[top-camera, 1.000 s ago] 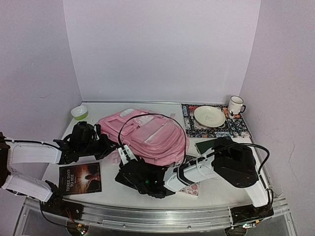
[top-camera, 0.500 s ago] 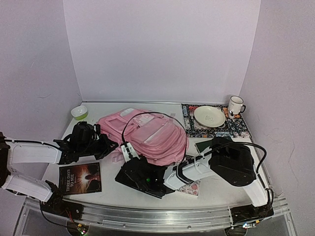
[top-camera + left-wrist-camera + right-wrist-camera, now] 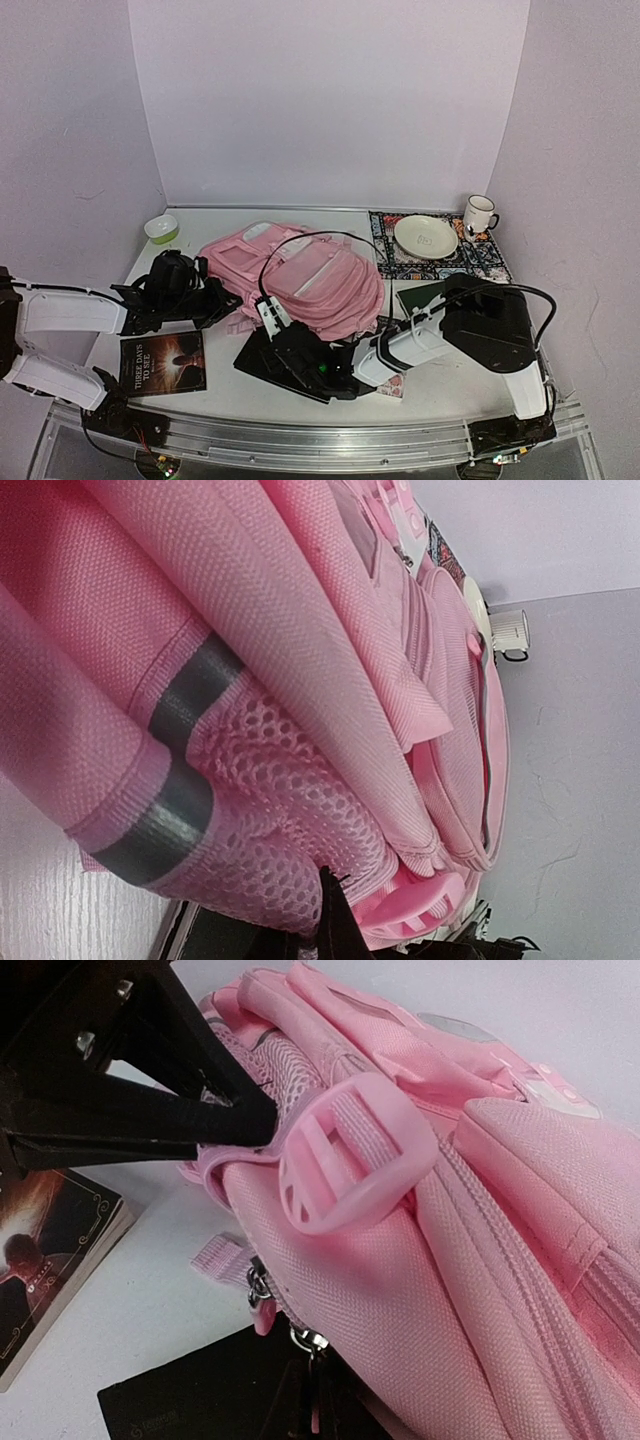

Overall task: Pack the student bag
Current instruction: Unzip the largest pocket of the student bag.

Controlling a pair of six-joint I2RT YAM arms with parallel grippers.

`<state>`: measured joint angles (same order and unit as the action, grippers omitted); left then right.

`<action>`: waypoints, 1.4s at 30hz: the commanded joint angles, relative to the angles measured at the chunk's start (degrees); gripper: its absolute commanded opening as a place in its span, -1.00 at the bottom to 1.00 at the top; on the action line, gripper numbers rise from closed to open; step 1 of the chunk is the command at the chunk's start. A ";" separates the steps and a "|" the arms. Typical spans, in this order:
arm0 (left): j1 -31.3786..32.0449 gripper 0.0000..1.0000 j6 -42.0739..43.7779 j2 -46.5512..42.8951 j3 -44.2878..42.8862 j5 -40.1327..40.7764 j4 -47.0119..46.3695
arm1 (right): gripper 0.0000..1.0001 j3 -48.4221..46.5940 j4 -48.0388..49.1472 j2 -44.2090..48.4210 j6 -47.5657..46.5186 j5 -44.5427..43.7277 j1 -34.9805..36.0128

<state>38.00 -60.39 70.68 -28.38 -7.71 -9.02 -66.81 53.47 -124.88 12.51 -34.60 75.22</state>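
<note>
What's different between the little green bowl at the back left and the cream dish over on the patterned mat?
The green bowl is small and deep; the cream dish is wider and shallow. The bowl is green outside, white inside; the dish is pale throughout. The bowl sits on the bare table, the dish on the patterned mat beside a white mug. Both are round, upright and look empty.

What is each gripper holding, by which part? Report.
Left gripper pinches the backpack by a strap near the buckle; right gripper seems shut on its zipper pull.
</note>
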 commanded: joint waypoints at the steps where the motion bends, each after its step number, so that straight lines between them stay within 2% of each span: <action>1: 0.49 -1.00 2.54 -2.10 -3.04 -0.90 -5.89 | -1.00 2.36 -1.59 2.68 -0.15 0.25 -0.25; 7: -0.16 -1.00 5.70 -2.72 -3.72 4.55 -2.61 | -1.00 10.21 -3.21 9.60 -1.08 -0.98 -0.26; 13: -4.19 -1.00 11.72 -3.03 -8.14 11.02 5.38 | -1.00 15.25 -12.36 18.20 -4.98 -2.02 -0.33; 18: -13.46 -1.00 16.34 -2.35 -9.69 9.28 7.03 | -1.00 18.36 -17.62 23.97 -7.86 -3.32 -2.61; 23: -20.16 -1.00 21.27 3.26 -14.35 5.13 8.16 | -1.00 19.35 -20.33 28.97 -8.47 -0.12 -6.30; 27: -24.59 -1.00 24.24 9.45 -17.73 2.57 8.66 | -1.00 16.18 -22.91 30.32 -9.05 5.78 -7.35; 30: -25.57 -0.99 25.54 13.16 -20.03 1.05 8.66 | -1.00 10.86 -25.78 29.13 -8.57 14.27 -7.32; 31: -25.53 -0.94 25.68 14.02 -20.73 -0.68 8.66 | -1.00 8.77 -26.84 28.35 -8.56 16.42 -7.31; 35: -24.95 -0.35 24.51 13.50 -20.73 -6.55 8.66 | -1.00 0.38 -30.25 24.33 -8.90 21.61 -7.30; 37: -23.60 -0.11 23.94 11.08 -19.33 -6.75 9.49 | -1.00 -3.16 -30.64 22.35 -9.12 23.51 -7.32; 40: -20.43 0.14 22.77 7.18 -17.58 -6.23 11.92 | -1.00 -8.48 -32.14 18.89 -9.24 26.20 -7.31; 42: -17.72 0.22 21.40 4.18 -16.20 -4.97 13.10 | -1.00 -10.67 -32.51 17.09 -9.26 27.28 -7.33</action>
<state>15.04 -37.61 82.24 -45.35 -11.92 4.17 -70.84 21.35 -104.75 4.19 -13.09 67.47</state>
